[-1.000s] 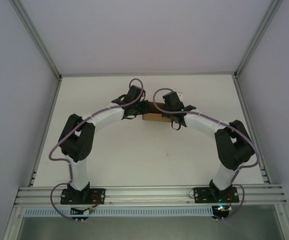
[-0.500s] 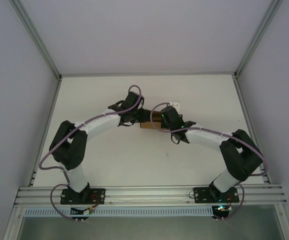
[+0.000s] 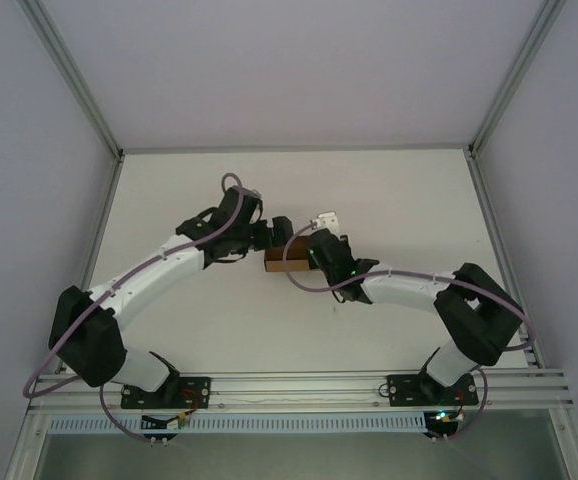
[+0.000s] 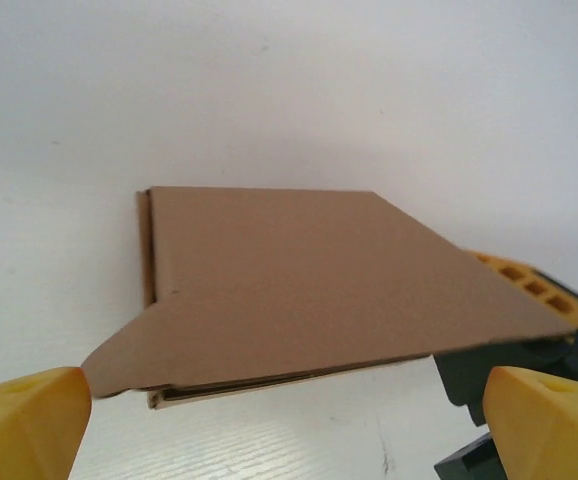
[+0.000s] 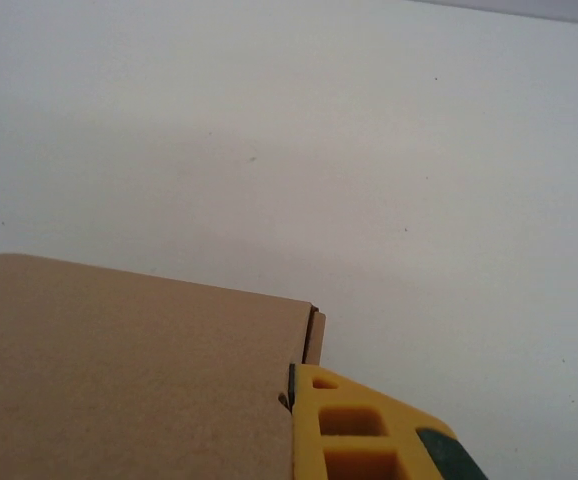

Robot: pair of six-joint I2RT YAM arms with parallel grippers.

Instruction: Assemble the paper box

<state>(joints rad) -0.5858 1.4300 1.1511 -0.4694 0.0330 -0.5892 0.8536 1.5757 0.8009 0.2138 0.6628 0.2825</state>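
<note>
Paper box (image 4: 299, 290) lies mid-surface (image 4: 269, 90), top flap slightly raised. Left end effector (image 4: 289, 430) gapes wide at the box's left, probably lining up a fold. Right end effector (image 3: 315, 251) steadies its right corner, though I can't tell its grip.

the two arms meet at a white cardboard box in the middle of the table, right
Not white: the paper box is plain brown cardboard, as the left wrist view shows clearly. The rest of what you say stands.
</note>
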